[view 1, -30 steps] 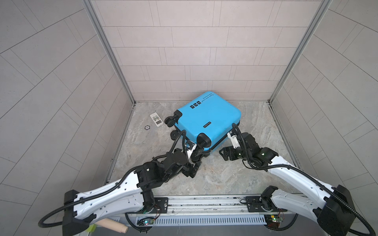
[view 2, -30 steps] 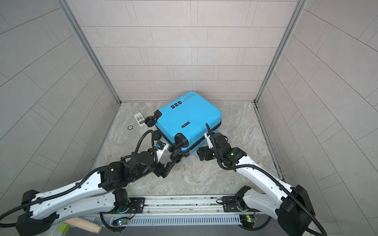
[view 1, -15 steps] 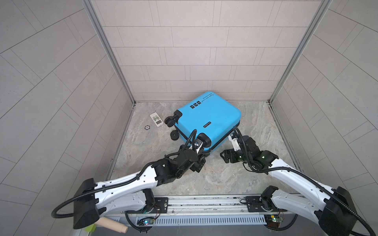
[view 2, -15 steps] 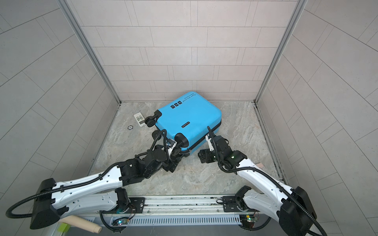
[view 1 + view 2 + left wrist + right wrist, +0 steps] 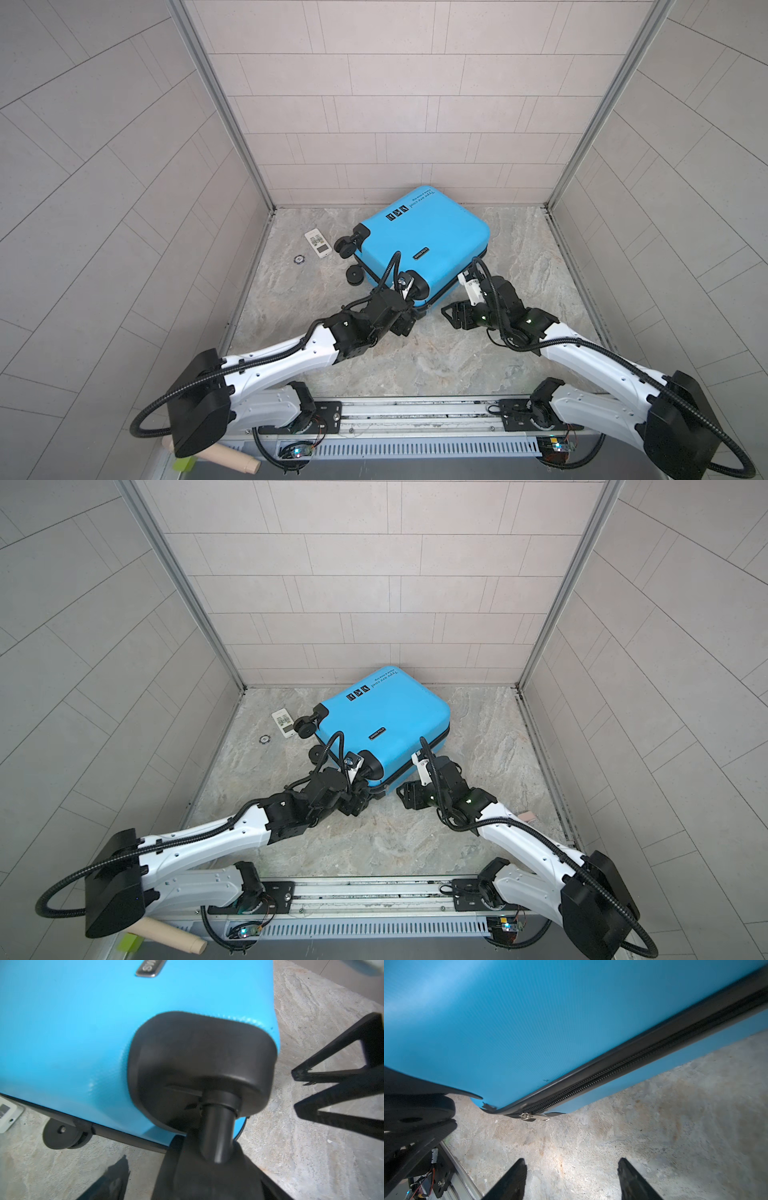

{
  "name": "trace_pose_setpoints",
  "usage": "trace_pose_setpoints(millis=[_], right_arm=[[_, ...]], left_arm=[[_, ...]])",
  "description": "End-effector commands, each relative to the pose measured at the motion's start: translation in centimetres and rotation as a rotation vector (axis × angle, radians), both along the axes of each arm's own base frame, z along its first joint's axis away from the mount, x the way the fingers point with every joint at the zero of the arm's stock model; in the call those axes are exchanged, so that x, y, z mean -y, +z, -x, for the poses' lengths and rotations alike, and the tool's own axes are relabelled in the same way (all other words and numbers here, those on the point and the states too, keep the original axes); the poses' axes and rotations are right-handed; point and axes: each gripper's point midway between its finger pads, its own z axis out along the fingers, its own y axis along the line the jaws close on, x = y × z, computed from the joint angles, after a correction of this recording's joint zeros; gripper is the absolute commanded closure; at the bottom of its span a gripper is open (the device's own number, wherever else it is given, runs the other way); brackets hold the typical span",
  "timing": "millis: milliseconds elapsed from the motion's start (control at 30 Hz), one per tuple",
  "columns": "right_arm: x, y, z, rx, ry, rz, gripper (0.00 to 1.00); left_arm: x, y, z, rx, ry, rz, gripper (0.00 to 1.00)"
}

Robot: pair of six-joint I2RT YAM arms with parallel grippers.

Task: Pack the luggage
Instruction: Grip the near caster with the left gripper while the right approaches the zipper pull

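Note:
The luggage [image 5: 424, 237] [image 5: 386, 712] is a bright-blue hard-shell suitcase lying flat and zipped shut on the stone floor. My left gripper [image 5: 409, 320] [image 5: 357, 802] is at its near corner. In the left wrist view the black corner cap [image 5: 197, 1059] and its wheel [image 5: 207, 1169] fill the space between the left gripper's [image 5: 193, 1167] jaws. One finger [image 5: 116, 1176] stands off the wheel. My right gripper [image 5: 453, 316] [image 5: 571, 1164] is open just above the floor, short of the silver zipper pull [image 5: 533, 1116] at the end of the black zipper band [image 5: 633, 1059].
A white remote-like card [image 5: 318, 244] and a small round ring [image 5: 298, 259] lie on the floor left of the suitcase. Another wheel [image 5: 354, 276] sticks out at its left side. Tiled walls close in three sides. The arms' rail [image 5: 415, 409] runs along the front.
My left arm has stretched forward, bringing its gripper onto the suitcase's near corner wheel. The right gripper has narrowed a little and stays near the zipper side. The suitcase has not moved.

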Motion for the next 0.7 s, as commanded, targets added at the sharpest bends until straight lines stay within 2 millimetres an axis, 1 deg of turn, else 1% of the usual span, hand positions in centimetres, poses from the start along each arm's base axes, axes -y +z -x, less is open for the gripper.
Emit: trace_pose_setpoints(millis=[0, 133, 233, 267, 367, 400, 433, 567, 667], right_arm=[[-1.3, 0.8, -0.6, 0.108, 0.039, -0.055, 0.28], [-1.7, 0.9, -0.5, 0.228, 0.07, -0.08, 0.28], [-1.8, 0.5, -0.5, 0.266, 0.077, -0.089, 0.27], [-1.8, 0.3, -0.6, 0.271, 0.078, -0.087, 0.27], [-2.0, -0.2, -1.0, 0.293, 0.078, -0.093, 0.28], [-2.0, -0.3, -1.2, 0.304, 0.074, -0.096, 0.28], [-2.0, -0.3, -1.3, 0.313, 0.07, -0.099, 0.28], [-2.3, -0.2, -1.7, 0.346, 0.076, -0.106, 0.3], [-2.5, 0.2, -1.7, 0.369, 0.087, -0.12, 0.3]], left_arm=[[1.2, 1.3, -0.7, 0.019, -0.005, 0.043, 0.22], [1.2, 1.1, -1.0, 0.01, 0.015, 0.046, 0.41], [1.3, 1.2, -1.2, 0.009, 0.027, 0.056, 0.55], [1.2, 1.2, -1.2, 0.01, 0.032, 0.058, 0.61], [1.3, 1.8, -1.4, 0.019, 0.038, 0.07, 0.85], [1.3, 2.2, -1.4, 0.024, 0.039, 0.077, 0.94], [1.3, 2.5, -1.5, 0.03, 0.042, 0.08, 1.0], [1.0, 4.5, -1.8, 0.061, 0.062, 0.104, 1.0], [0.7, 6.0, -1.9, 0.078, 0.078, 0.109, 1.0]])
